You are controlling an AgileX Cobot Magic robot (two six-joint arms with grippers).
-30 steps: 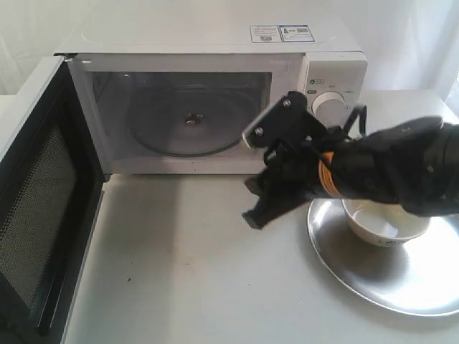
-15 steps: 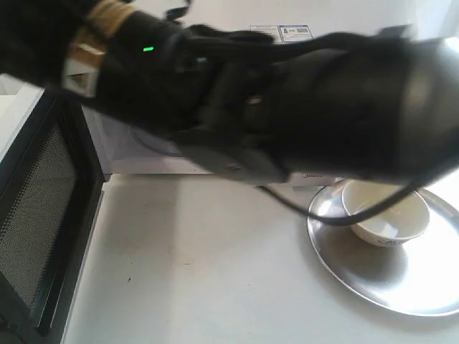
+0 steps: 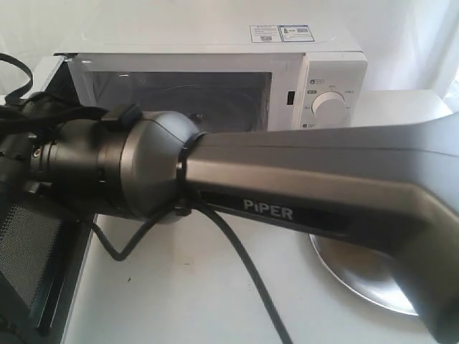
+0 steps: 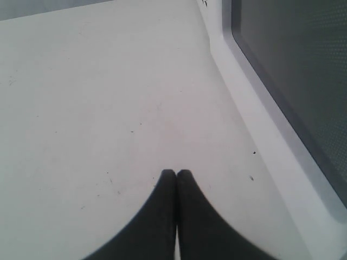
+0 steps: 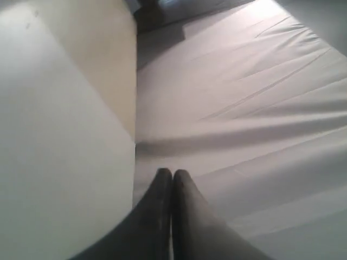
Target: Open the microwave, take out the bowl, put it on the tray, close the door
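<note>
The white microwave (image 3: 215,43) stands at the back with its door (image 3: 29,244) swung open at the left. My right arm (image 3: 287,193) stretches across the exterior view from right to left, and its wrist ends by the door's upper edge. The right gripper (image 5: 172,172) is shut on nothing, beside a flat white panel (image 5: 59,135) with wrinkled white cloth behind it. My left gripper (image 4: 176,172) is shut and empty over the table, next to the door's dark window (image 4: 287,70). Only a slice of the silver tray (image 3: 358,272) shows under the arm. The bowl is hidden.
A black cable (image 3: 244,272) hangs from the right arm over the white table (image 3: 179,301). The microwave's dial (image 3: 330,106) shows above the arm. White cloth backs the scene.
The right gripper went from open to shut. Its arm swung from beside the tray leftward across the view to the door, and now covers the bowl.
</note>
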